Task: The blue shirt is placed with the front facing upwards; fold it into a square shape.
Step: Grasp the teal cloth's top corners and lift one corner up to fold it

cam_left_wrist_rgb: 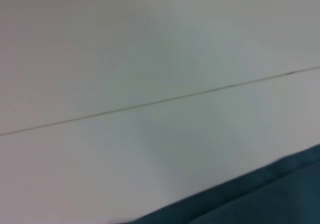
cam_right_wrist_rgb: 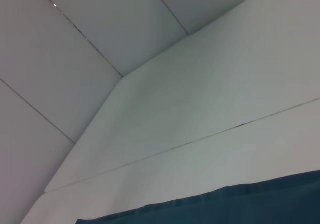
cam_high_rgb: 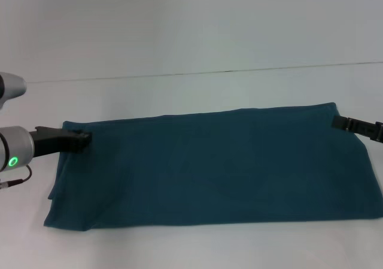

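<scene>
The blue shirt [cam_high_rgb: 215,167] lies flat on the white table [cam_high_rgb: 179,95] as a long dark teal band running left to right, with no lettering showing. My left gripper [cam_high_rgb: 85,139] sits low at the band's far left corner, touching the cloth. At the far right corner my right gripper [cam_high_rgb: 336,122] is held higher up, partly open. An edge of the shirt [cam_left_wrist_rgb: 260,199] crosses the left wrist view. The shirt's edge [cam_right_wrist_rgb: 240,206] also shows in the right wrist view.
A thin seam [cam_high_rgb: 209,72] runs across the table behind the shirt. White wall panels [cam_right_wrist_rgb: 100,29] rise beyond the table's far edge. Bare tabletop [cam_high_rgb: 197,248] lies in front of the shirt.
</scene>
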Robot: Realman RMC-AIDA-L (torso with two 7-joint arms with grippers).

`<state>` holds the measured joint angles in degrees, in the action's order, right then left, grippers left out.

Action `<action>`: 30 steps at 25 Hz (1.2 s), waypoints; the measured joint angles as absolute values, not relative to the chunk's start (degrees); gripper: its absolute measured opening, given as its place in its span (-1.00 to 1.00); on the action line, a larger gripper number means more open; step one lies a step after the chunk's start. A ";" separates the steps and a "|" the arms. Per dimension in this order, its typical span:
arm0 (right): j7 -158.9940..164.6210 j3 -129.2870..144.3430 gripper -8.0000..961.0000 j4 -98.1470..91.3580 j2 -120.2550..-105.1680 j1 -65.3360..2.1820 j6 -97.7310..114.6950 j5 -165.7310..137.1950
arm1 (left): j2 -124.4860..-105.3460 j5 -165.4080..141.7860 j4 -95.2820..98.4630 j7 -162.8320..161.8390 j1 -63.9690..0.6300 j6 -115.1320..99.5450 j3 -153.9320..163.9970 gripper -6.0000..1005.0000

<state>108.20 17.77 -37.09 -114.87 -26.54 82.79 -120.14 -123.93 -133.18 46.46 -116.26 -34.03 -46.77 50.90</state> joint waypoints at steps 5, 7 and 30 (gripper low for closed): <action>108.19 17.75 0.30 -37.09 -114.87 -26.54 82.79 -120.14 | -123.93 -133.15 46.60 -117.41 -34.00 -46.14 50.38 -0.59; 108.17 17.74 0.30 -37.09 -114.87 -26.54 82.79 -120.14 | -123.93 -133.15 46.86 -117.98 -34.01 -45.84 50.36 -0.50; 107.86 17.75 0.30 -36.46 -114.96 -26.50 82.79 -120.14 | -124.01 -135.01 44.63 -117.75 -34.83 -44.38 53.59 0.76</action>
<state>107.86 17.75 -36.46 -114.96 -26.50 82.79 -120.14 -124.01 -135.01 44.63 -117.75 -34.83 -44.38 53.59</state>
